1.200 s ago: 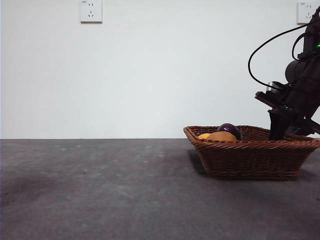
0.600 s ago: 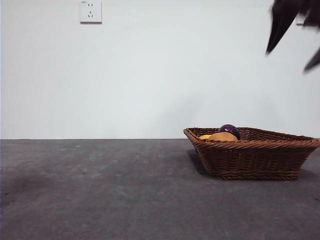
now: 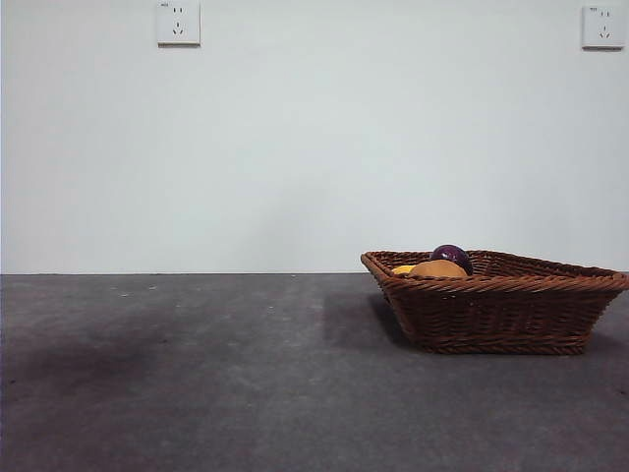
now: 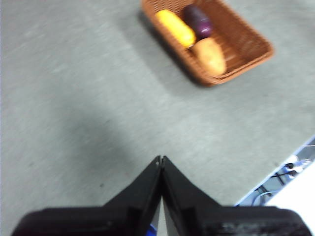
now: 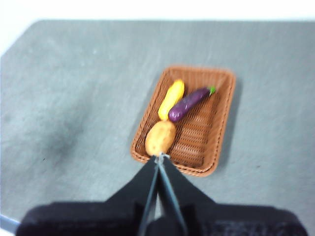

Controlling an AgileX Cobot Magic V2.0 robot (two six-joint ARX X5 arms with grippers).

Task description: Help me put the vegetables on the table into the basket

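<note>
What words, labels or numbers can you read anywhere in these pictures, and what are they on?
None can be read.
Left wall socket: a tiny mark at its top corner, too small to read.
Right wall socket: the same, too small.
Basket and vegetables: no text shows.

Grey table carrying one wicker basket

The dark grey, mottled table (image 3: 197, 374) bears a single thing directly: the shallow reddish-brown woven basket (image 3: 496, 315), resting flat toward one side. The rest of the matte surface shows only faint darker patches.
</note>
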